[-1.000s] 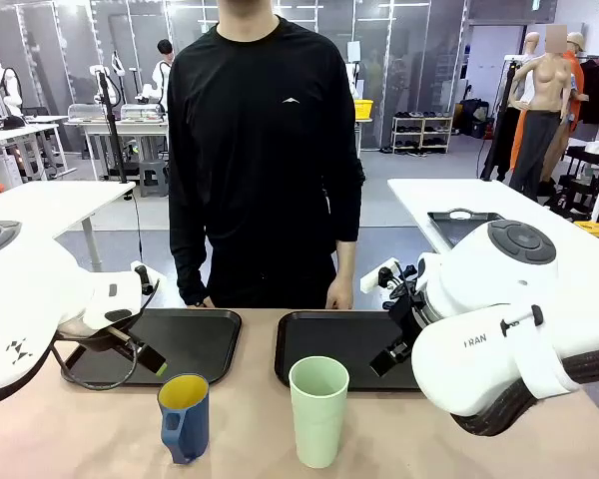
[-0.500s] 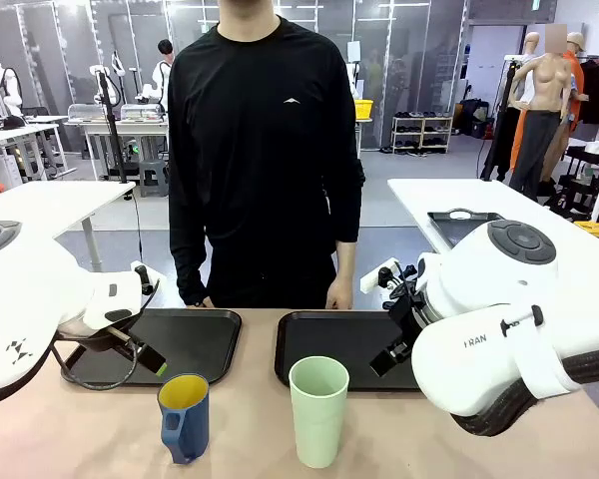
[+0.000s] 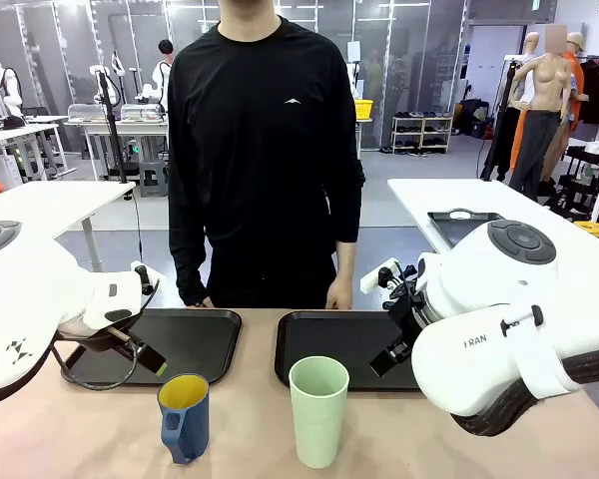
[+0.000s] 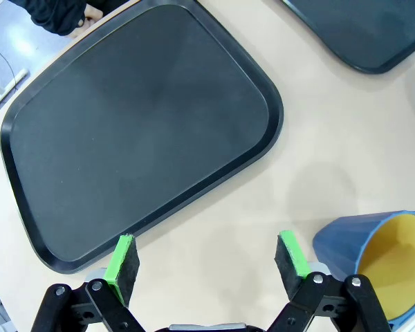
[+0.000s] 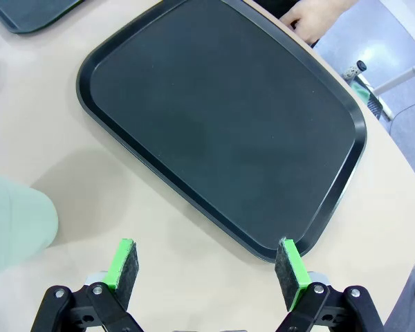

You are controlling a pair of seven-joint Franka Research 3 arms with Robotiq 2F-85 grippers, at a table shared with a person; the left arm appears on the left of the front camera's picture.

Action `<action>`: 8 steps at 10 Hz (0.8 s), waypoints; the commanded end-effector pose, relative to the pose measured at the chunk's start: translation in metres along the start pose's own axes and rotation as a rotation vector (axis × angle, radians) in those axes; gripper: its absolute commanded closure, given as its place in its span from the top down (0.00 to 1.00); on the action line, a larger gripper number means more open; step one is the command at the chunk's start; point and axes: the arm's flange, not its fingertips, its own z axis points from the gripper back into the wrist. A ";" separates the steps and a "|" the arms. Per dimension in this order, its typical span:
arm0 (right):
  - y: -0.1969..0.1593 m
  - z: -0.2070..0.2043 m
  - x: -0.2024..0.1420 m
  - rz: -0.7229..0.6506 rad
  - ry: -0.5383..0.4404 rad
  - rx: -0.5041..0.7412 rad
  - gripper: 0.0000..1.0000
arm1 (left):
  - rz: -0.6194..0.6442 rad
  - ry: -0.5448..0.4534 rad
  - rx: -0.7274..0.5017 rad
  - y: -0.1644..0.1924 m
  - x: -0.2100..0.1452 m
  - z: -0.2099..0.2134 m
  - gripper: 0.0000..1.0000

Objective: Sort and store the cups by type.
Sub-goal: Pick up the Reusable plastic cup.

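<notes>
Front view: the blue mug [image 3: 185,416] and the mint tumbler [image 3: 318,410] were seen upright on the worktop [image 3: 250,444], just in front of the left tray [image 3: 195,334] and the right tray [image 3: 329,339]. Left wrist view: the left claw [image 4: 206,238] was held wide open over bare worktop, mug just beside one finger. Right wrist view: the right claw [image 5: 206,243] was spread open too, tumbler off to one side.

No visible change since before.
</notes>
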 end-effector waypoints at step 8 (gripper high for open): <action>0.000 0.000 0.000 0.000 0.000 0.000 1.00 | 0.000 0.000 0.000 0.000 0.000 0.000 1.00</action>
